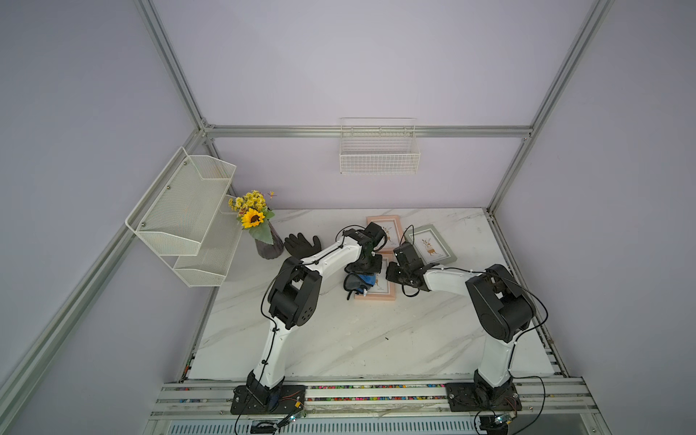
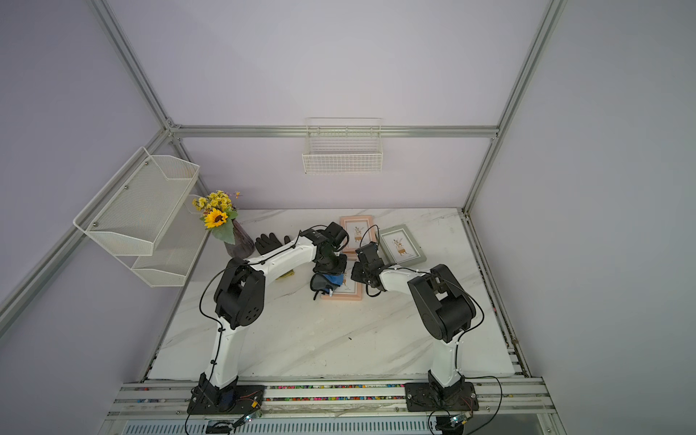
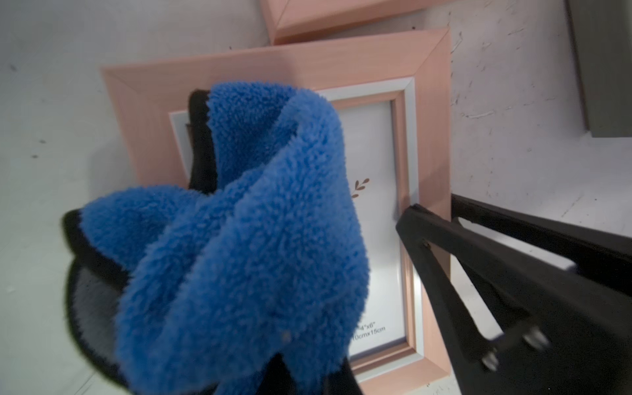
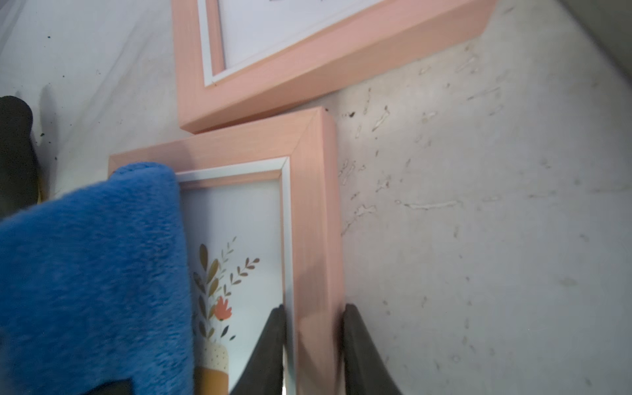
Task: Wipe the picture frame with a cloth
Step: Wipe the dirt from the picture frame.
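Note:
A pink picture frame (image 1: 381, 290) (image 2: 348, 293) lies flat mid-table. The bunched blue cloth (image 1: 364, 280) (image 2: 332, 280) with dark edging rests on its left half, and my left gripper (image 1: 363, 268) (image 2: 331, 266) is shut on it from above. In the left wrist view the cloth (image 3: 246, 239) hides the jaws and covers much of the frame (image 3: 434, 136). My right gripper (image 1: 392, 273) (image 2: 356, 273) is shut on the frame's right rail. The right wrist view shows that gripper (image 4: 313, 342) with one finger (image 4: 270, 349) on the glass side, the other outside the rail (image 4: 314, 212), and the cloth (image 4: 95, 273) beside it.
A second pink frame (image 1: 384, 229) and a grey-green frame (image 1: 433, 244) lie just behind. A black glove (image 1: 303, 244) and a vase of yellow flowers (image 1: 269, 244) stand at the back left. A mesh shelf (image 1: 188, 214) and a wire basket (image 1: 379, 150) hang on the walls.

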